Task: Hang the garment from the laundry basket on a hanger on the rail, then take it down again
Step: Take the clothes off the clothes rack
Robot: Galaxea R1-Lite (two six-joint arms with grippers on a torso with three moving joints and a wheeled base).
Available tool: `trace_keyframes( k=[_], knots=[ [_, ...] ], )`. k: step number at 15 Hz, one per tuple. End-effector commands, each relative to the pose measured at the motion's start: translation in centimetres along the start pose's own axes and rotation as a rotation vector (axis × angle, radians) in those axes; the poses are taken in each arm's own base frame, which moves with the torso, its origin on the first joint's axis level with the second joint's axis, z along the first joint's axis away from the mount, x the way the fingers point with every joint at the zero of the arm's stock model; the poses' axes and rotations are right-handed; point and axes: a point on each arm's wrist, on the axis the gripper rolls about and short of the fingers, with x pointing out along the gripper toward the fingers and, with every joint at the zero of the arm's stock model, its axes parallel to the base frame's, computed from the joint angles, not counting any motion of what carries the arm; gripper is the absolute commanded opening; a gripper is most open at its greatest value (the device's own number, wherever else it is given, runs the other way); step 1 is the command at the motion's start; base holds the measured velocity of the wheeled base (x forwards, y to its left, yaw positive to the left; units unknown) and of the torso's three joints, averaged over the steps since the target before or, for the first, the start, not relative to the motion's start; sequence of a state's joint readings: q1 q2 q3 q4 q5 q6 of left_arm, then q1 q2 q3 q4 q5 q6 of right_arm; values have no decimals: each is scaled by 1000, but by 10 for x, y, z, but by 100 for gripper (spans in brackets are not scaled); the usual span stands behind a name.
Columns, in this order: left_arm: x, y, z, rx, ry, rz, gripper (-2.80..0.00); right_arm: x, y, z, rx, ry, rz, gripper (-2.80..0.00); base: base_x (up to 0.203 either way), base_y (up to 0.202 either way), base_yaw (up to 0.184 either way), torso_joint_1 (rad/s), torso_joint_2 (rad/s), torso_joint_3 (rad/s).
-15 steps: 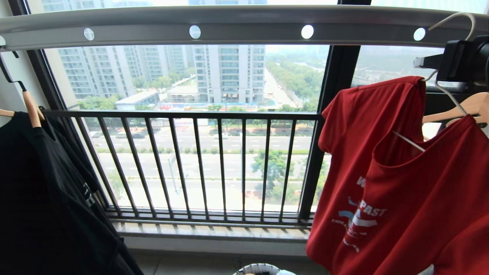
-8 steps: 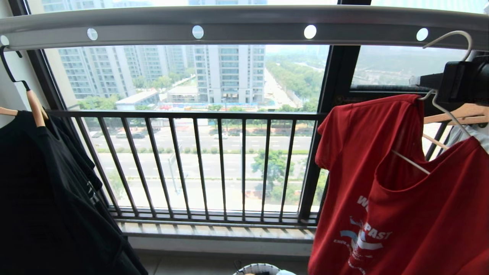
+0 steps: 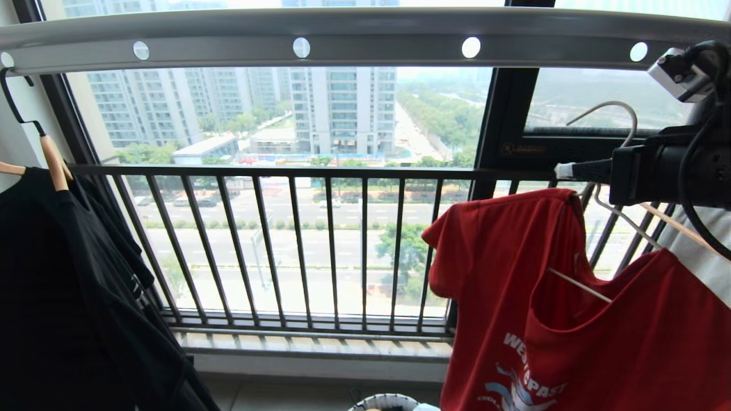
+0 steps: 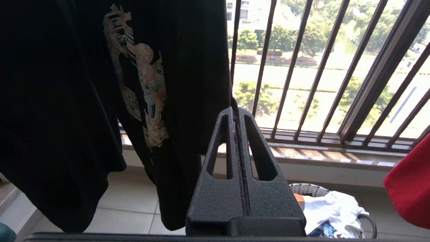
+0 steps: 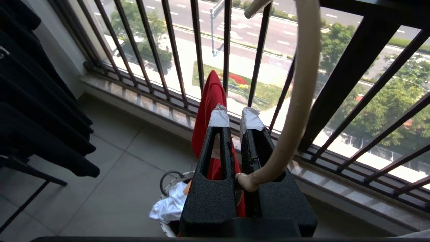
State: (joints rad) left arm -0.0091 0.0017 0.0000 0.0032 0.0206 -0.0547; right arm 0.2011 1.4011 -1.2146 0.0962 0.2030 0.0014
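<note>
The red short-sleeved T-shirt with white lettering (image 3: 577, 319), on its thin off-white wire hanger (image 3: 614, 117), has dropped well below the long grey metal rail with round white holes (image 3: 365, 34) since a second ago. The right gripper (image 5: 235, 116) is clamped on the hanger's neck, so the take-down appears under way; the left gripper (image 4: 237, 116) hangs closed and empty beside a black T-shirt (image 4: 84, 84).

Daylight floods in through the window (image 3: 320, 188) from the far side, hazing the distant view. Clothes nearer the camera stand backlit; the black shirt (image 3: 63, 297) at left loses detail. The rail (image 3: 365, 34) bows at the edges.
</note>
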Motion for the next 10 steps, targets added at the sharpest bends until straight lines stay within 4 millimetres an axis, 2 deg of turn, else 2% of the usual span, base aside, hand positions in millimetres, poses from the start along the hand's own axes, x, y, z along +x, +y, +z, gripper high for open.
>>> trace_keyframes(
  k=[1,5,10],
  knots=[
    [0,0,0,-1,0,-1,-280,14,1,-6,-9,37,50,-280,0,0,0,0,0,0],
    [0,0,0,-1,1,1,-280,45,15,-10,-35,27,132,-280,0,0,0,0,0,0],
    [0,0,0,-1,0,1,-280,68,31,-16,-44,31,189,-280,0,0,0,0,0,0]
  ],
)
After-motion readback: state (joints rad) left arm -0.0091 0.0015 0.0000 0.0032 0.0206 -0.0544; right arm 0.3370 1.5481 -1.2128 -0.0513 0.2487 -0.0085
